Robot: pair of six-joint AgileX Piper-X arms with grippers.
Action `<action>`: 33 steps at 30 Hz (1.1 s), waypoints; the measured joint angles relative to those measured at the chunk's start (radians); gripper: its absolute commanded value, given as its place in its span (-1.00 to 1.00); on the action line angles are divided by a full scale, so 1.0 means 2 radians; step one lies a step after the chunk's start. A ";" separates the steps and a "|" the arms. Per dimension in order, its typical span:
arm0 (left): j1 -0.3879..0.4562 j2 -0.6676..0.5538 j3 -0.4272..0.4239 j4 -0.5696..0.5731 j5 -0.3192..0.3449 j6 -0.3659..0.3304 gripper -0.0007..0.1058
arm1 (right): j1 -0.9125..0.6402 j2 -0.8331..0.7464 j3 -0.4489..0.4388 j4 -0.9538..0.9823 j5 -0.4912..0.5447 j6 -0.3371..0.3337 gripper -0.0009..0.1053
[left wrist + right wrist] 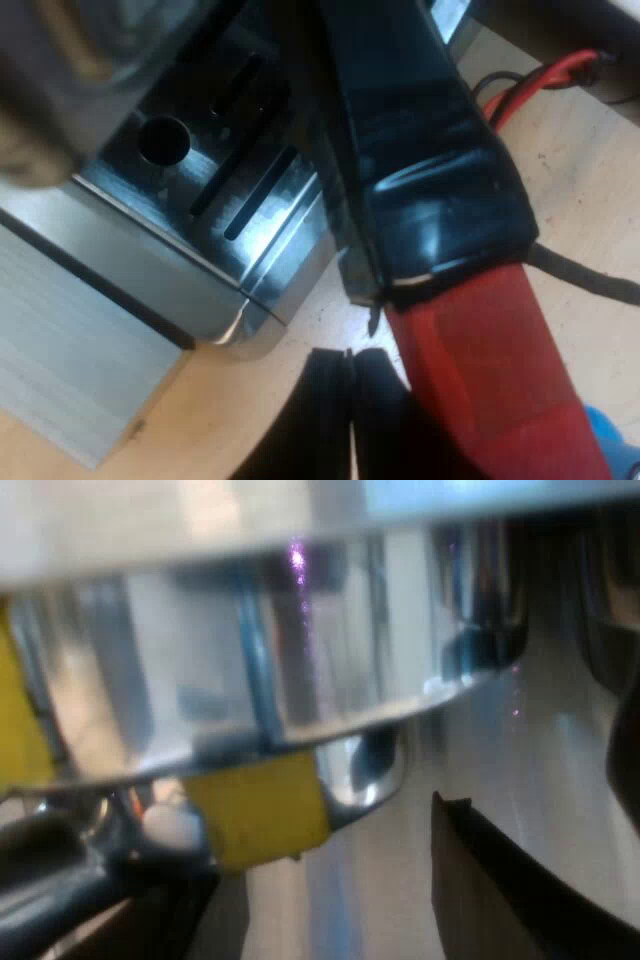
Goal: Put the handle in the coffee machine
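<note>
Two black fingertips of my left gripper (348, 365) are pressed together, only a thin seam between them and nothing clamped. They sit just off a corner of the slotted steel drip tray (200, 190) of the brushed-metal espresso machine (150, 290). The dark glossy handle (430, 170) runs slantwise over that tray corner. Its red end (480, 390) is nearest the claw, and the dark part reaches in toward the machine's front. The red end lies close against one side of the closed claw and seems to touch it. I judge that a sideways push from there would swing the handle, so the left arm is the nearer one for it. At the machine, my right gripper (320, 865) sits beneath a shiny round metal part (250, 650) bearing a yellow patch (262, 810). Whether it grips anything I cannot tell.
</note>
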 measured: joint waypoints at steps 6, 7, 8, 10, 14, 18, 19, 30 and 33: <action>-0.006 0.000 0.001 0.002 0.015 -0.007 -0.98 | 0.012 -0.026 0.028 0.018 0.026 -0.011 -0.11; -0.006 0.000 0.001 0.002 0.015 -0.007 -0.98 | 0.012 -0.026 0.028 0.018 0.026 -0.011 -0.11; -0.006 0.000 0.001 0.003 0.018 -0.012 -0.98 | 0.013 -0.028 0.029 0.021 0.026 -0.011 -0.11; -0.006 -0.008 0.003 0.003 0.019 -0.015 -0.98 | 0.014 -0.066 0.067 0.056 0.016 0.005 -0.11; -0.006 -0.026 0.004 -0.009 0.019 -0.040 -0.98 | 0.015 -0.101 0.098 0.077 -0.006 0.011 -0.11; -0.006 -0.040 0.004 -0.021 0.019 -0.059 -0.98 | 0.016 -0.147 0.143 0.102 -0.021 0.025 -0.11; -0.006 -0.041 0.004 -0.023 0.019 -0.069 -0.98 | 0.016 -0.159 0.156 0.115 -0.023 0.037 -0.11; -0.006 -0.045 0.011 -0.036 0.021 -0.118 -0.98 | 0.030 -0.301 0.222 0.278 -0.070 0.072 -0.11; -0.007 -0.046 0.018 -0.043 0.017 -0.134 -0.98 | 0.030 -0.337 0.224 0.331 -0.095 0.092 -0.11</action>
